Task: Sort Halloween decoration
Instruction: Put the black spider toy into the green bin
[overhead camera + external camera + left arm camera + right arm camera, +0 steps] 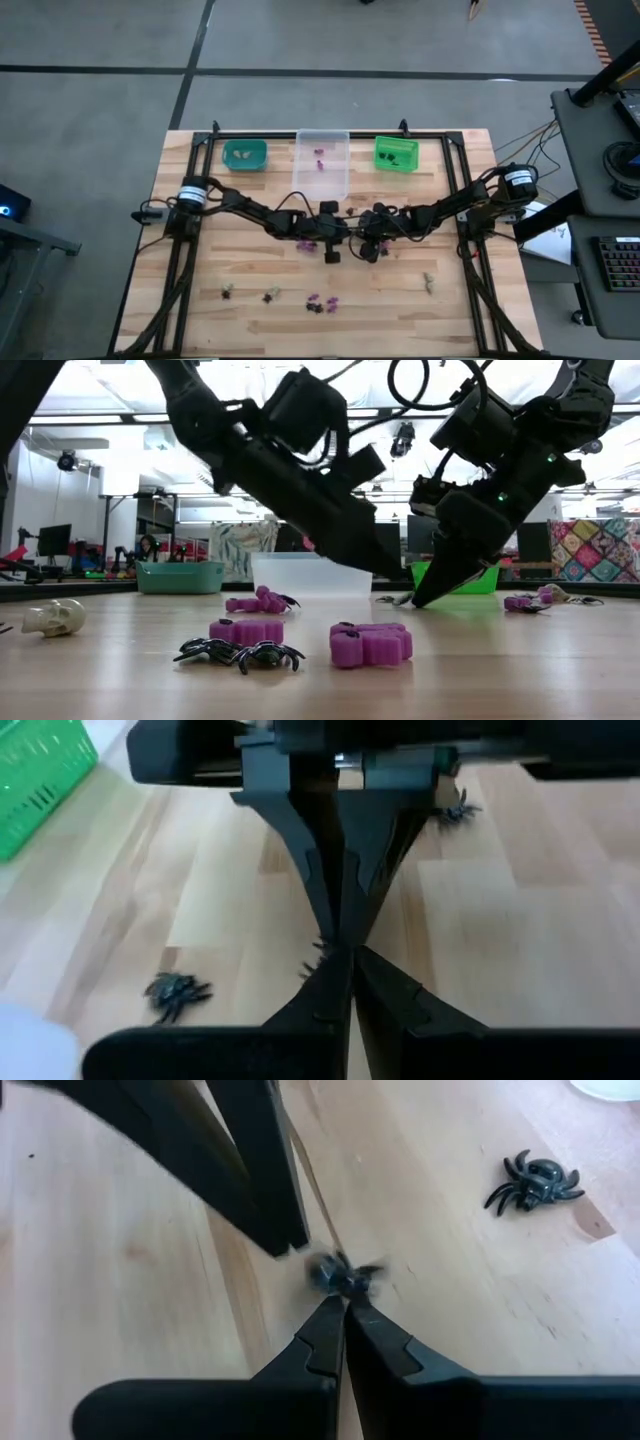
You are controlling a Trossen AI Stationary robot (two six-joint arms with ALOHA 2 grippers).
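Note:
Halloween decoration pieces lie scattered on the wooden table (pixel 200 320): purple ones (pixel 370 645), black spiders (pixel 240 653) and a pale skull (pixel 52 618). My two grippers meet tip to tip at the table's middle. My right gripper (pixel 340 1305) is shut, with a small black spider (pixel 342 1275) at its fingertips. My left gripper (pixel 340 955) is shut too. Its tips (pixel 290 1240) stand just beside that spider, seemingly apart from it. Only a few of that spider's legs (pixel 315 955) show in the left wrist view. My right gripper has the black spider at the very ends of its two shut fingers (pixel 325 1325), apparently pinched by a leg or its edge (pixel 338 1285). The fingers slant down from the table's right side. Whether the spider still rests on the wood I cannot tell.
Three bins stand in a row at the far edge: teal (pixel 245 155), clear (pixel 322 160) and green (pixel 396 153). Loose spiders lie close by (pixel 530 1180) (pixel 175 992). More trinkets lie toward the near edge (pixel 320 300), and a beige one lies at the right (pixel 428 283).

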